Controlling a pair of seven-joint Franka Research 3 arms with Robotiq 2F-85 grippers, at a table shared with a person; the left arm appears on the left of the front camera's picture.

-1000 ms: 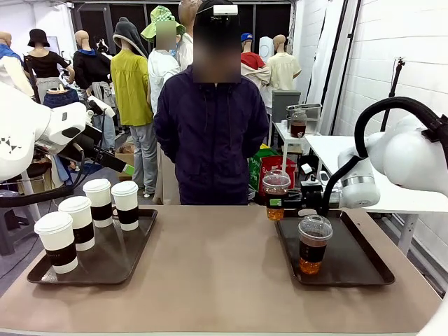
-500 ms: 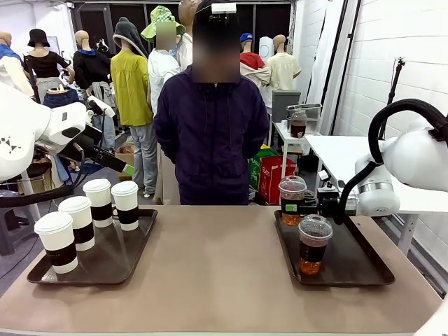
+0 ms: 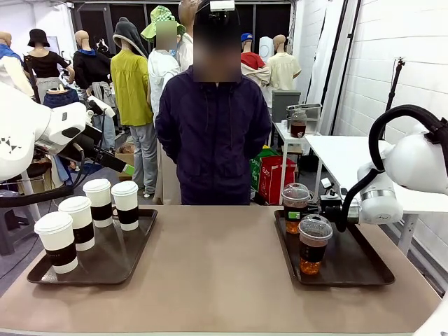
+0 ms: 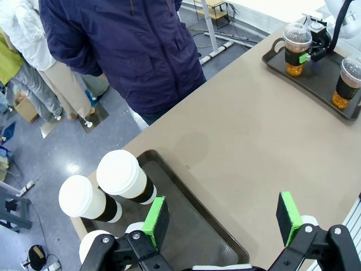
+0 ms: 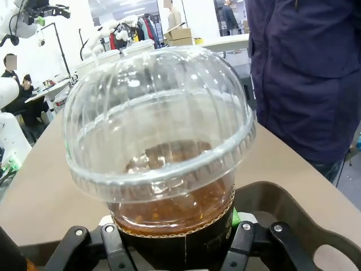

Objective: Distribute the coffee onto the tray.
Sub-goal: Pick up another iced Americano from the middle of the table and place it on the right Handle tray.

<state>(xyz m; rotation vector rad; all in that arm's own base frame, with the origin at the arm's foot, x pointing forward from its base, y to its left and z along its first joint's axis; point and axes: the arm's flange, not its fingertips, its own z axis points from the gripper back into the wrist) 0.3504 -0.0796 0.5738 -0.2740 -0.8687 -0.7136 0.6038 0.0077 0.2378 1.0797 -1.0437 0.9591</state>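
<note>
Hot coffees: four white paper cups with white lids and dark brown sleeves, all upright on the dark rectangular tray at the robot's left end of the table. Counted from the near corner: first cup, second cup, third cup, fourth cup.
Iced coffees: two clear plastic dome-lidded cups of brown iced coffee, both over the second dark tray at the robot's right end.
Near iced cup: stands upright on the right tray, free of any gripper.
Far iced cup: at the tray's far left corner, just behind the near one; whether its base touches the tray cannot be told from the front view.
Right gripper: clamped on the far iced cup at its dark sleeve, reaching in from the right; in the right wrist view the fingers hug the cup's lower body on both sides.
Left gripper: jaws spread wide, green pads apart, nothing between them; it hangs above the left tray's inner edge.
Trays: two, one at each end of the tan table, well apart.
Person: one, in a dark navy jacket, standing at the far side of the table, between the trays.
</note>
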